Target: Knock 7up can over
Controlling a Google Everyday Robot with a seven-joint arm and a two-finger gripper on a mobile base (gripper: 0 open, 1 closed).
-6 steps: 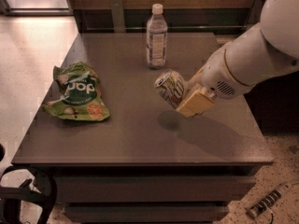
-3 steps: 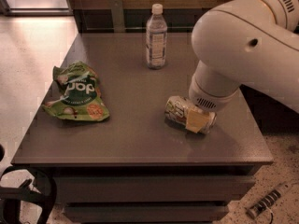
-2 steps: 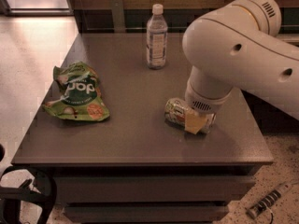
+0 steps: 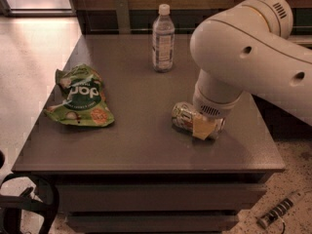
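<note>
The small silvery aluminium 7up can (image 4: pixel 183 116), probably light, thin-walled and apt to roll, lies on its side on the grey desk (image 4: pixel 146 147), its mid-body being released by the pincer (image 4: pixel 202 126).

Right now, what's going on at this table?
The robot's arm is bent down over the right side of the table, with its end effector right at the 7up can. The can lies on its side on the tabletop, so it looks knocked over. A clear plastic bottle stands upright at the back, and a green snack bag lies flat on the left, both away from the arm.
</note>
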